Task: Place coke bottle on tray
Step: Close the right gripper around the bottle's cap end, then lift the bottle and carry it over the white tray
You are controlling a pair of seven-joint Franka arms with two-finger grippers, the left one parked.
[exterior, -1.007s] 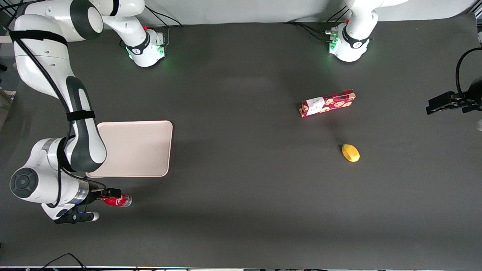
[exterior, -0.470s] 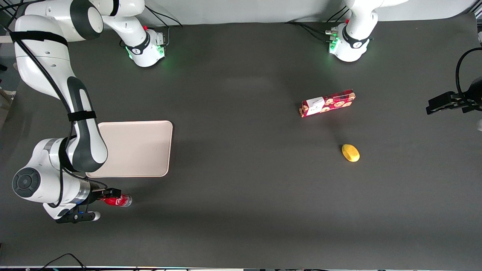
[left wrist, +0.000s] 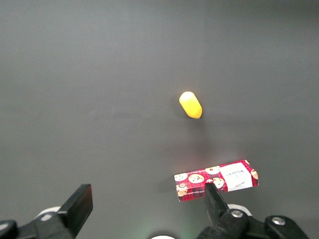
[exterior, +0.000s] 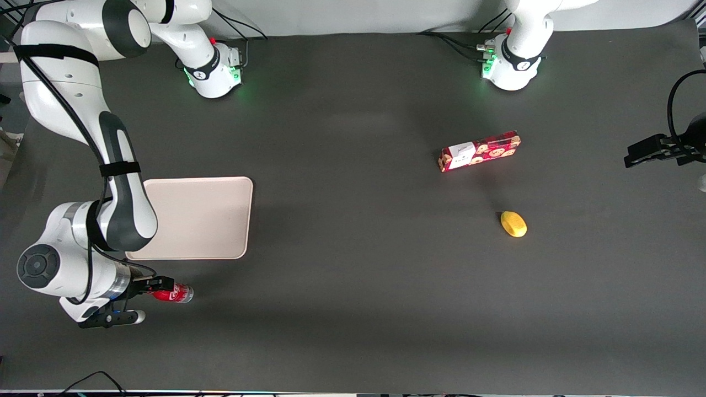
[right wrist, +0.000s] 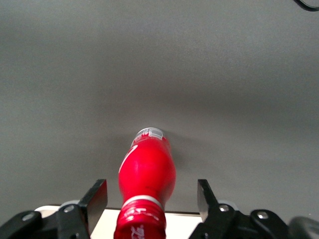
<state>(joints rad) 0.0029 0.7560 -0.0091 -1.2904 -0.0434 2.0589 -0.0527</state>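
While my gripper point(right wrist: 152, 199) stands spread and unclenched, the coke bottle point(right wrist: 146, 172) lies between my fingers, long axis pointing straight away from me.

A matt, dark grey, cloth-like cover lies over the bench point(exterior: 353, 309). The coke bottle point(right wrist: 147, 177) is glossy red with a ridged cap and a silvery base. The tray point(exterior: 204, 218) looks like smooth matt beige plastic. The gripper point(right wrist: 152, 199), fingers spread either side of the bottle, is matt black.
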